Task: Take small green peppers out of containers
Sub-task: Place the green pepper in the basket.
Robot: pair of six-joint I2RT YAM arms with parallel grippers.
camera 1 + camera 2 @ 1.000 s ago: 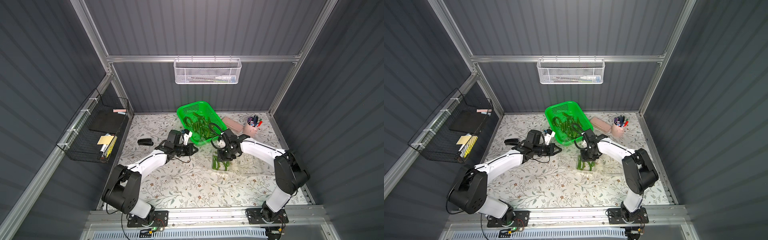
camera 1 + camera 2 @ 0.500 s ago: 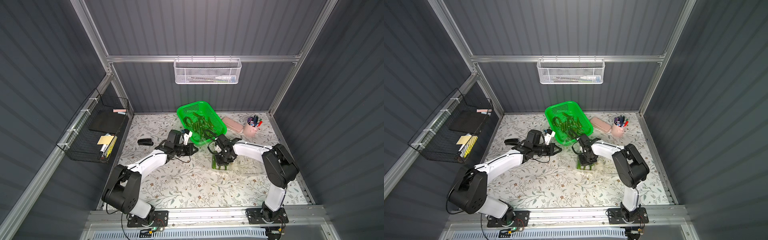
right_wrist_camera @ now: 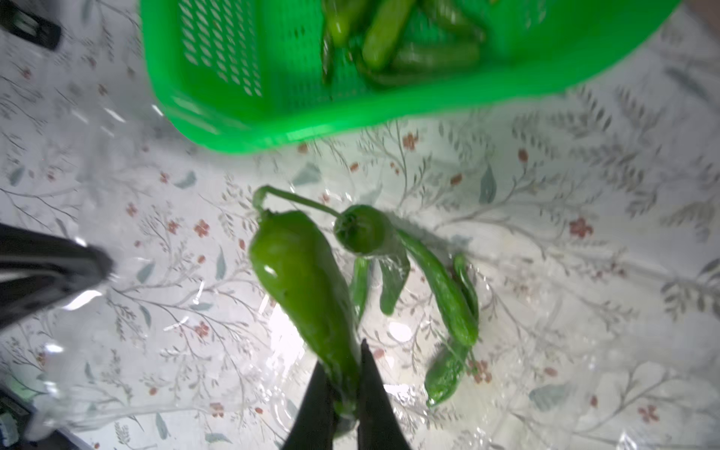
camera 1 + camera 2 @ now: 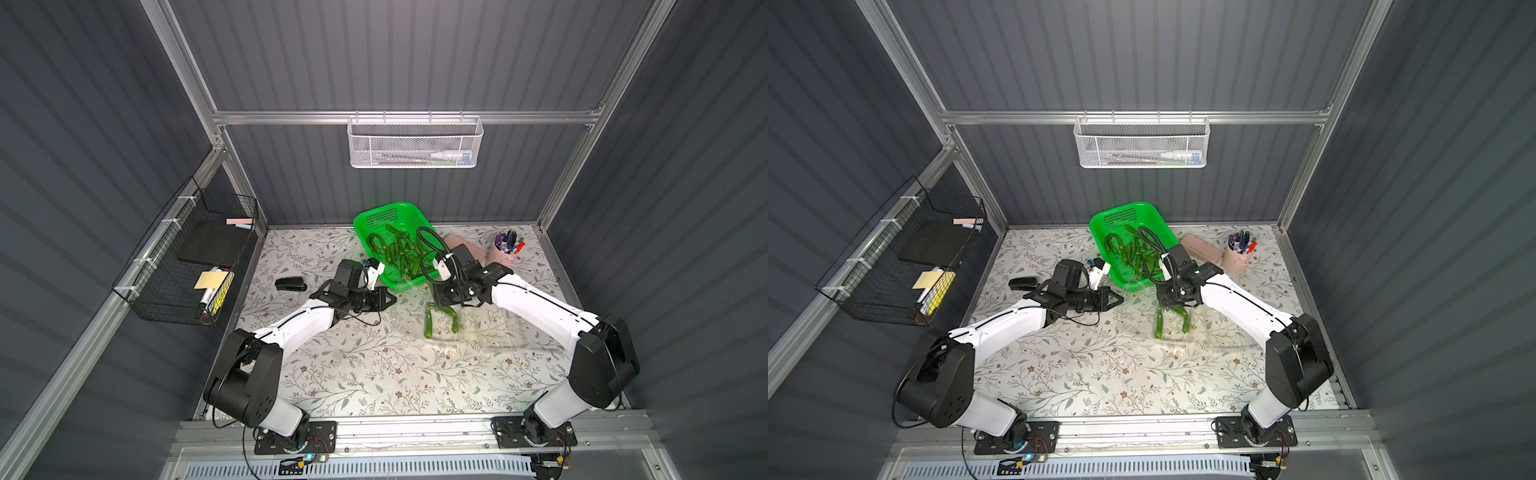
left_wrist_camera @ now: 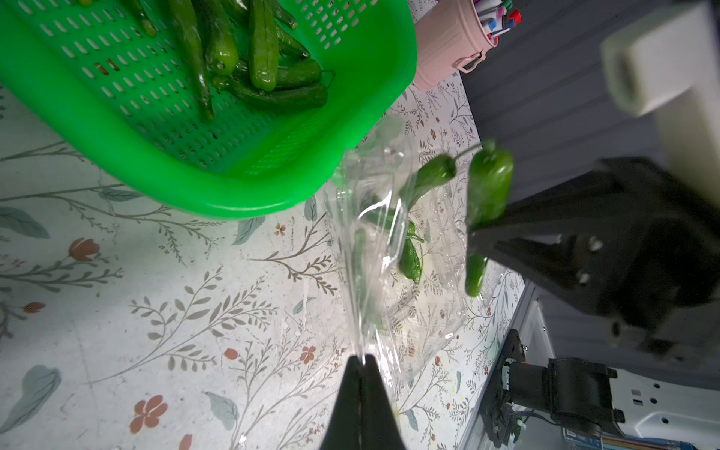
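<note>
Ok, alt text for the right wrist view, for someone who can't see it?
The right gripper is shut on a plump green pepper, held above a clear plastic container with a few slimmer peppers in it. Beyond it sits a green basket holding more peppers, and the left gripper's tip shows at the frame's edge.

The slender glossy peppers [image 3: 300, 272] are dark green, the perforated plastic basket [image 4: 374, 216] brighter green, the thin clamshell container [image 4: 490, 332] clear. The tabletop [image 4: 374, 374] is white with grey-green leafy sprigs and reddish flowers.
</note>
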